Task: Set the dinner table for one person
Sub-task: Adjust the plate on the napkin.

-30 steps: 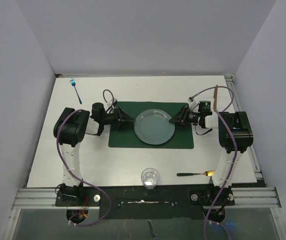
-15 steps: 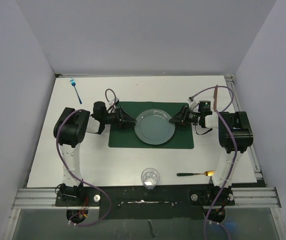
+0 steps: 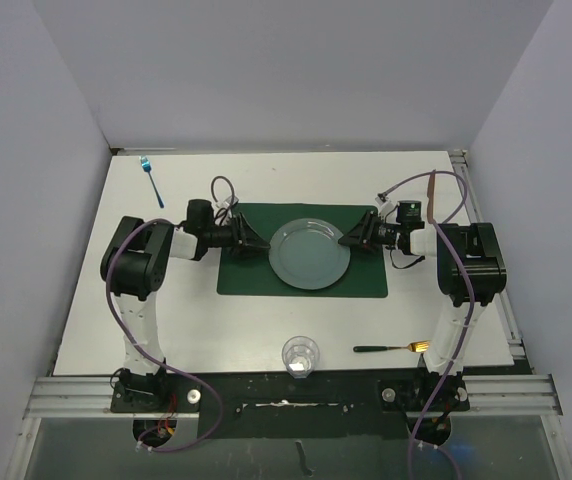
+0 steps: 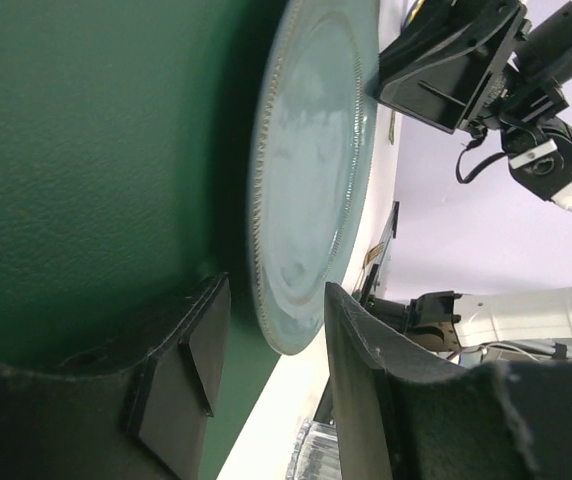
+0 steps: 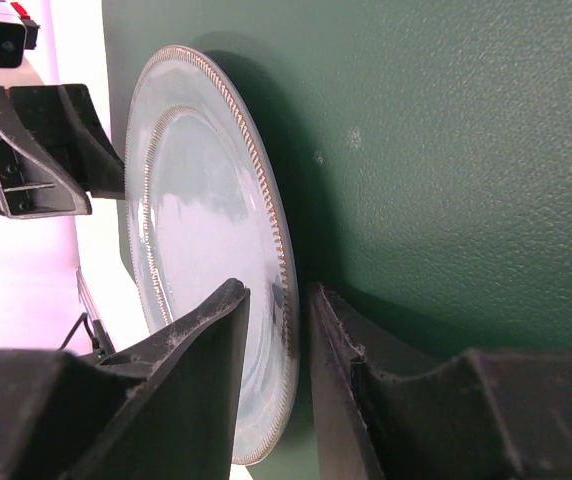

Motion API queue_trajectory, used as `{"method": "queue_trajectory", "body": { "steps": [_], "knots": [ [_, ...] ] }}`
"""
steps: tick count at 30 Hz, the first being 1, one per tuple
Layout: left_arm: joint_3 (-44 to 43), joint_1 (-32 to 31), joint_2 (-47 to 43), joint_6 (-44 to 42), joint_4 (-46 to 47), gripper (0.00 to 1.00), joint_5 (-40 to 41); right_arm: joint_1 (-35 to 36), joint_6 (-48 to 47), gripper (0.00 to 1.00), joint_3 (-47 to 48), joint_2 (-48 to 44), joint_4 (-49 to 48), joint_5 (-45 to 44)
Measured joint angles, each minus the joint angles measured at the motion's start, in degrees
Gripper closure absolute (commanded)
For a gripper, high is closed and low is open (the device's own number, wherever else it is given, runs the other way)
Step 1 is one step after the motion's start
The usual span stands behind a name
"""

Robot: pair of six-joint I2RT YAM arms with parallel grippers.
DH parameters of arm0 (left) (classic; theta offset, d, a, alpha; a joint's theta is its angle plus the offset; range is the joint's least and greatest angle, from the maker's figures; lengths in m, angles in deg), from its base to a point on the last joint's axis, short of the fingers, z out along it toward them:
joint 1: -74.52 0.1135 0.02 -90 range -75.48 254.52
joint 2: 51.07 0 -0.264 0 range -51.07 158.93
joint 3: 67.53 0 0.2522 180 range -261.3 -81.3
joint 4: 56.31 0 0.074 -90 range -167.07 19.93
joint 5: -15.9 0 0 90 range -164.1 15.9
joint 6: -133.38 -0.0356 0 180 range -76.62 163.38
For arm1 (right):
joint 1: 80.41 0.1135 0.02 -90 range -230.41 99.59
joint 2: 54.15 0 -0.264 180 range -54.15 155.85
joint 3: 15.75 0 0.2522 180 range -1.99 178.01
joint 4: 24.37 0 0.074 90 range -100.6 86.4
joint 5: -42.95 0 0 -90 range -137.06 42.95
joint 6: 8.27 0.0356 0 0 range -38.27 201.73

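White tabletop (image 3: 256, 330) bears a green placemat (image 3: 251, 280) with a plate (image 3: 309, 252) on it; left fingers (image 4: 181, 370) gape astride the plate's left rim; right fingers (image 5: 196, 360) straddle its right rim.

The plate (image 3: 309, 252) sits centred on the placemat (image 3: 246, 278), mid dinner table (image 3: 216, 330). The cup (image 3: 301, 355) stands at the near edge, the fork (image 3: 391, 349) to its right. 1 spoon (image 3: 151, 180) lies far left.
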Motion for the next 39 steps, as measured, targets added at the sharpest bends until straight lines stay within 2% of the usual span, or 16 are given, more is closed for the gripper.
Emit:
{"method": "queue_trajectory", "body": {
  "steps": [14,31,39],
  "knots": [
    [0.22,0.55,0.04,-0.9,-2.6,0.61,0.92,0.44,0.0,0.69,0.04,0.0,0.0,-0.17],
    [0.22,-0.61,4.68,7.08,9.16,0.61,-2.45,0.74,0.13,0.69,0.79,0.81,-0.04,0.02],
    [0.09,-1.09,5.73,8.94,11.3,0.68,-3.67,0.74,0.04,0.68,0.96,0.85,-0.02,0.02]
  ]
}}
